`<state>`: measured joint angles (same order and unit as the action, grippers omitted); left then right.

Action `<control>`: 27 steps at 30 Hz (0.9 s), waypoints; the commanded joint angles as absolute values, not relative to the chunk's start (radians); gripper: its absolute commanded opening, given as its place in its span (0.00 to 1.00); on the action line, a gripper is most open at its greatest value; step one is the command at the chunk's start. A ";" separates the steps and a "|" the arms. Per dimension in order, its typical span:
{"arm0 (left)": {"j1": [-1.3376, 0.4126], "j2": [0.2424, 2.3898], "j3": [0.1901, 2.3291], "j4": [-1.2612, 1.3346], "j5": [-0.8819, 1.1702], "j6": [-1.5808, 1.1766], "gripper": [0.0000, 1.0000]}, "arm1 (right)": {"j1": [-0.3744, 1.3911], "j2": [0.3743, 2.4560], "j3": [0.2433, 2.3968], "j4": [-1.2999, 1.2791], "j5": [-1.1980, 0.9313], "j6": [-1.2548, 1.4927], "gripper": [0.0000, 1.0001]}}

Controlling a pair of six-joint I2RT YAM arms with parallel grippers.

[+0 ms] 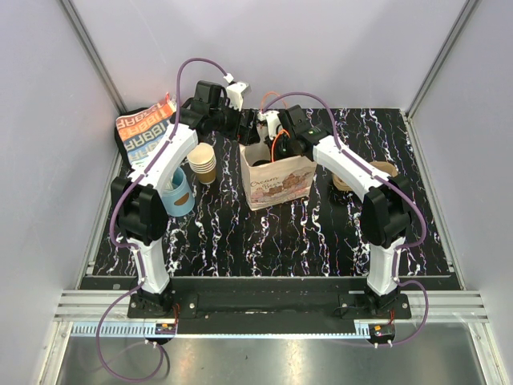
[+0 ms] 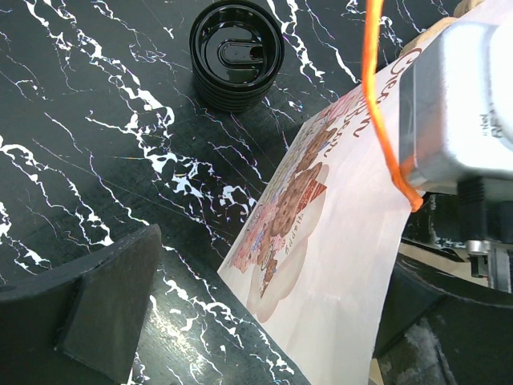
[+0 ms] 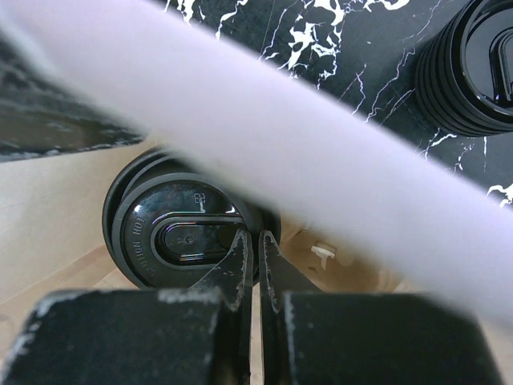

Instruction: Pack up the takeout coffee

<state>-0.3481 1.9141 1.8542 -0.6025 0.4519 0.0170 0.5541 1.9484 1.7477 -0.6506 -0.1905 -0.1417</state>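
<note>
Clearly, the takeout coffee (image 3: 184,233) stood inside the white paper bag (image 1: 276,183), well below the bag's rim; the right wrist view showed only its round black lid, with the tan inner walls of the bag around it. The right gripper (image 3: 250,241) hung directly above that lid with its fingers clenched together, only a thin slit between them and nothing caught there. Whether the tips touched the lid could not be told. The bag's rim crossed that view as a blurred pale band.

The left gripper (image 2: 272,273) sat at the far side of the bag with its fingers released and spread wide. In the left wrist view the bag's cookie-printed side lay between them, pinched by neither. Just beyond the bag, a stack of black lids (image 2: 236,52) stood on the black marbled table (image 1: 321,233). A silver camera housing (image 2: 465,96) with an orange cable (image 2: 377,88) filled the upper right of that view.

From above, both arms reached to the top of the upright bag near the table's middle. To its left stood a stack of brown paper cups (image 1: 204,163) and, nearer the left arm, a blue cup (image 1: 179,194). A colourful printed packet (image 1: 143,132) lay in the far left corner.
</note>
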 commanded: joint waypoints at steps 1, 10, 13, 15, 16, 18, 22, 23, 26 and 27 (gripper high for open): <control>-0.341 1.856 1.844 -0.557 0.460 0.015 0.99 | 0.565 1.944 1.747 -0.614 -0.164 -0.149 0.00; -0.339 1.835 1.867 -0.558 0.488 0.012 0.99 | 0.563 1.953 1.743 -0.609 -0.167 -0.144 0.00; -0.333 1.827 1.878 -0.560 0.506 0.009 0.99 | 0.565 1.956 1.740 -0.611 -0.169 -0.143 0.00; -0.330 1.822 1.885 -0.560 0.517 0.009 0.99 | 0.565 1.956 1.740 -0.611 -0.169 -0.141 0.00; -0.328 1.815 1.887 -0.561 0.528 0.009 0.99 | 0.565 1.957 1.740 -0.611 -0.167 -0.141 0.00; -0.328 1.806 1.891 -0.561 0.538 0.009 0.99 | 0.565 1.957 1.740 -0.609 -0.169 -0.140 0.00; -0.325 1.795 1.891 -0.560 0.534 0.003 0.99 | 0.565 1.951 1.738 -0.609 -0.172 -0.138 0.00; -0.325 1.795 1.891 -0.561 0.531 0.003 0.99 | 0.566 1.951 1.738 -0.611 -0.172 -0.138 0.00; -0.325 1.793 1.884 -0.552 0.514 0.003 0.99 | 0.565 1.953 1.735 -0.607 -0.173 -0.138 0.00; -0.325 1.793 1.881 -0.551 0.511 0.003 0.99 | 0.565 1.953 1.733 -0.607 -0.173 -0.138 0.00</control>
<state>-0.3309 1.8427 1.8545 -0.6025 0.5030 0.0132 0.5541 1.9522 1.7351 -0.6464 -0.1761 -0.1410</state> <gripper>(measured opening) 0.987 0.017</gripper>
